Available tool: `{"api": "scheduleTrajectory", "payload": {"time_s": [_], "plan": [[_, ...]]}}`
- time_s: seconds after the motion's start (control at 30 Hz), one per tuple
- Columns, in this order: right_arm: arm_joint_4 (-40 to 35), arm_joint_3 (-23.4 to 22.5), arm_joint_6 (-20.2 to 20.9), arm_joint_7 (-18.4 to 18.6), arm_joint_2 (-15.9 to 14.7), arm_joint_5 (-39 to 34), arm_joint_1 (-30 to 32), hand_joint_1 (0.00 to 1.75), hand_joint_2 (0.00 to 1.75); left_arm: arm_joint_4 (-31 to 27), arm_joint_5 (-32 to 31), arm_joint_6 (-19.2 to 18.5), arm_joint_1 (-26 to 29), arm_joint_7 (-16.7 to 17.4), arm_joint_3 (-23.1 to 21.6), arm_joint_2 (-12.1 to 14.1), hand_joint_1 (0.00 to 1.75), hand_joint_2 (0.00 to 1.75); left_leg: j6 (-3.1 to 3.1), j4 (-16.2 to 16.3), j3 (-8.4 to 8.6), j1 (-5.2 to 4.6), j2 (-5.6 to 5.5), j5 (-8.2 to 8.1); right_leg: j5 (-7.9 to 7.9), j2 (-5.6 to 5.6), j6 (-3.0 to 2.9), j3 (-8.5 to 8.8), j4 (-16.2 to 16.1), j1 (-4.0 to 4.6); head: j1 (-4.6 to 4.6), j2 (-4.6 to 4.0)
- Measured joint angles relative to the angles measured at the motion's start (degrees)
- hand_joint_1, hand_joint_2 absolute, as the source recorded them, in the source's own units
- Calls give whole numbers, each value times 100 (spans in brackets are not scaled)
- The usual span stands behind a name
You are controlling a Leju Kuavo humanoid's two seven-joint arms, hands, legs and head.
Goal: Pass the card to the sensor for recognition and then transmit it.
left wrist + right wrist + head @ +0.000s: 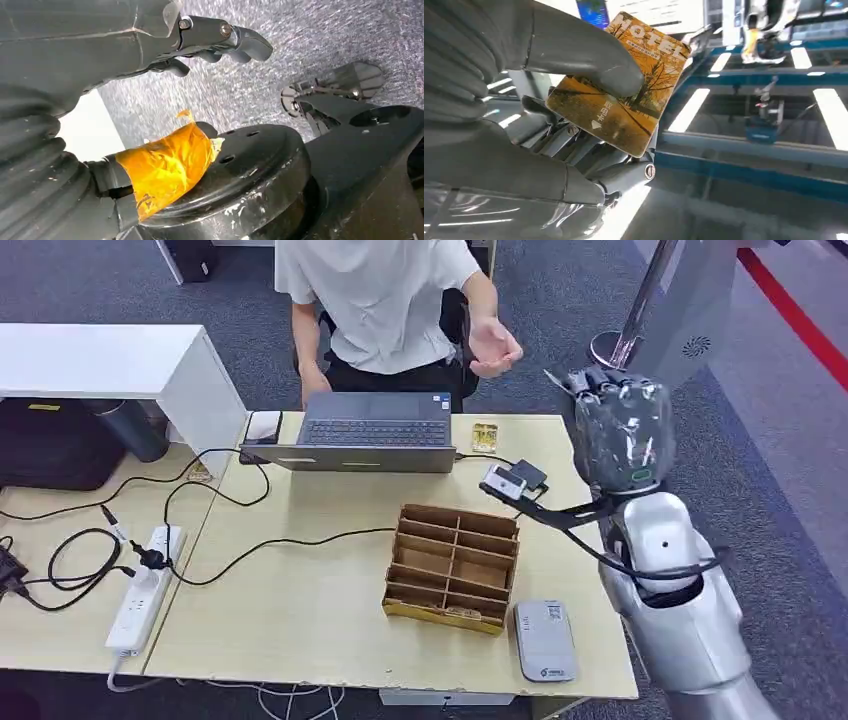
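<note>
Right hand (622, 430) up in the air with the card, person's hand (493, 348) waiting just beyond it

The card (621, 87) is an orange hotel one, pinned by the thumb (574, 47) flat against the fingers with most of it sticking out, I'd guess so it's easy to take. The grey reader (545, 640) sits near the front edge of the worktop (300, 610), below the hand, next to the cardboard organiser (452, 565). Looks like the handover bit. Left hand (200, 45) hangs low over carpet, fingers loosely curled, holding nothing.

Laptop (372, 432) behind divided box (452, 566) on table (300, 610)
</note>
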Motion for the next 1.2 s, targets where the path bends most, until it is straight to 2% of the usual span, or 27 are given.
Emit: {"api": "scheduleTrajectory", "payload": {"time_s": [0.07, 0.17, 0.4, 0.43, 0.6, 0.73, 0.9, 1.03, 1.13, 1.2], "plan": [[452, 277, 152, 171, 64, 0, -484, 175, 175, 0, -94, -26, -7, -40, -86, 16, 0, 175, 0, 0, 2, 0, 1, 0, 0, 1, 0, -3, 1, 0, 2, 0], [1200, 615, 180, 228, 153, 0, -1095, 175, 175, 0, -145, -46, -21, -46, -182, 42, 0, 175, 2, 1, -2, 2, -13, 3, 2, -11, -3, -3, 1, 2, 2, 0], [2238, 665, 92, 289, 411, 0, -1581, 175, 175, 0, -162, -75, -14, -83, -221, 61, 0, 175, 1, 2, -6, 1, -14, 3, 1, -13, -3, -4, -2, 2, 0, 0], [2318, 665, 53, 285, 429, 0, -1590, 0, 175, 0, -160, -85, -14, -83, -221, 64, 0, 175, 2, 2, -6, 1, -13, 2, 1, -12, -3, -4, -2, 2, 2, 0], [2563, 663, -143, 169, 461, 0, -1504, 0, 175, 0, -164, -55, -3, -254, -221, 68, 0, 175, 2, 2, -6, 1, -14, 2, 1, -13, -3, -7, -4, 2, 2, 0], [2361, 562, -345, -52, 461, 0, -1130, 0, 175, 0, -79, 63, -1, -352, -221, 68, 0, 175, 2, 2, -7, 1, -15, 2, 1, -14, -3, -8, -4, 2, 2, 0], [1454, 339, -646, -526, 461, -2, -291, 0, 175, 0, 22, -33, 11, -177, -210, 61, 0, 175, 3, 2, -11, 3, -17, 0, -2, -15, -1, -12, -5, 4, 2, 0], [748, 230, -799, -679, 444, -15, 378, 0, 175, 0, 122, 42, 22, -147, -160, 44, 0, 175, 2, 2, -20, 2, -16, -2, -2, -14, -1, -25, -6, 3, 4, 0], [431, 195, -882, -736, 429, -31, 554, 0, 175, 0, 175, 92, 28, -133, -119, 35, 0, 175, -2, 2, -13, 2, 0, -4, -2, -3, -1, -28, -7, 4, 0, 0], [-139, 138, -1041, -845, 328, -146, 1126, 0, 175, 0, 255, 137, 37, -133, -36, 3, 0, 175, -2, 2, 9, 10, -45, -4, -12, -39, 8, -2, -17, 9, 7, 0]]}}
